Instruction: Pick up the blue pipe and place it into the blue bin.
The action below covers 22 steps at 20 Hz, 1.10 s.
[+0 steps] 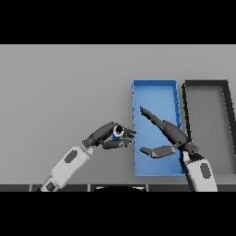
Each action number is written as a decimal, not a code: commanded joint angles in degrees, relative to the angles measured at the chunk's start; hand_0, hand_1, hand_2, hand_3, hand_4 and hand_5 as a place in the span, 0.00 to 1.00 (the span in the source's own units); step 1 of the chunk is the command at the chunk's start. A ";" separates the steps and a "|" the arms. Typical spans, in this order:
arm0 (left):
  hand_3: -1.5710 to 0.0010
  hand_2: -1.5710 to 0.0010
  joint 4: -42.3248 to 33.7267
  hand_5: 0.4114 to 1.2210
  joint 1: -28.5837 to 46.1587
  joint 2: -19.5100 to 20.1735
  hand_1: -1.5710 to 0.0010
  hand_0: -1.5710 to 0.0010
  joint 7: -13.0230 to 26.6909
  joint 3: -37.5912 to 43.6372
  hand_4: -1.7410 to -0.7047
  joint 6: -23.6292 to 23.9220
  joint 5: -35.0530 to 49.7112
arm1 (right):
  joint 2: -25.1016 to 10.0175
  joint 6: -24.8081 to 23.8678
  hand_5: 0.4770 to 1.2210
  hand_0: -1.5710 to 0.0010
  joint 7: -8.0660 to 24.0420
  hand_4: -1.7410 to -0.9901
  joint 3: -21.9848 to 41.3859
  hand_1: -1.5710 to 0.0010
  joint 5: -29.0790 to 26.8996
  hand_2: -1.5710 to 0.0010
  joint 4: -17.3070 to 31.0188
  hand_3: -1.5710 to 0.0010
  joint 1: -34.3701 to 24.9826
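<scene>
1. My hands, left (103, 134) and right (168, 133), are dark; my arms are white and grey.
2. The pipe (117, 132) shows blue with a pale end.
3. The bin (154, 87) is plain blue.
4. A second bin (206, 83) is black-rimmed and grey inside.
5. The table (60, 92) is flat grey.

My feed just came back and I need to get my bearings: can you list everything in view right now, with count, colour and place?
blue pipe: one, blue with a pale open end, held just left of the blue bin's left wall, near the middle of the view.
blue bin: one, blue, right of centre on the table, long side running away from the robot.
black bin: one, black rim with grey floor, directly right of the blue bin.
table: one, grey, under everything.
left hand: one, dark, fingers curled round the pipe.
right hand: one, dark, fingers straight, over the blue bin.
</scene>
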 commanded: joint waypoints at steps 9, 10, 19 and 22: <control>0.08 0.00 0.91 1.00 -0.21 0.19 0.00 0.00 -1.42 0.28 0.01 -1.14 0.35 | 2.08 5.00 0.07 1.00 6.87 0.63 6.98 1.00 -1.05 1.00 4.21 1.00 -14.96; 0.07 0.00 1.36 1.00 -0.54 0.01 0.00 0.00 -2.14 0.32 0.01 -1.37 0.28 | 2.84 5.30 0.07 1.00 7.36 0.64 7.41 1.00 -1.19 1.00 5.38 1.00 -16.39; 0.08 0.00 2.13 1.00 -0.70 0.46 0.00 0.00 -1.26 0.53 0.02 -3.73 2.15 | 8.83 7.26 0.05 1.00 10.20 0.68 9.83 0.99 -0.36 0.97 14.93 1.00 -24.82; 0.27 0.13 2.07 1.00 -1.99 0.66 0.11 0.05 -3.22 0.95 0.11 -4.44 1.78 | 10.13 8.78 0.06 0.91 10.24 0.58 10.15 0.89 -0.73 0.88 17.57 0.93 -27.71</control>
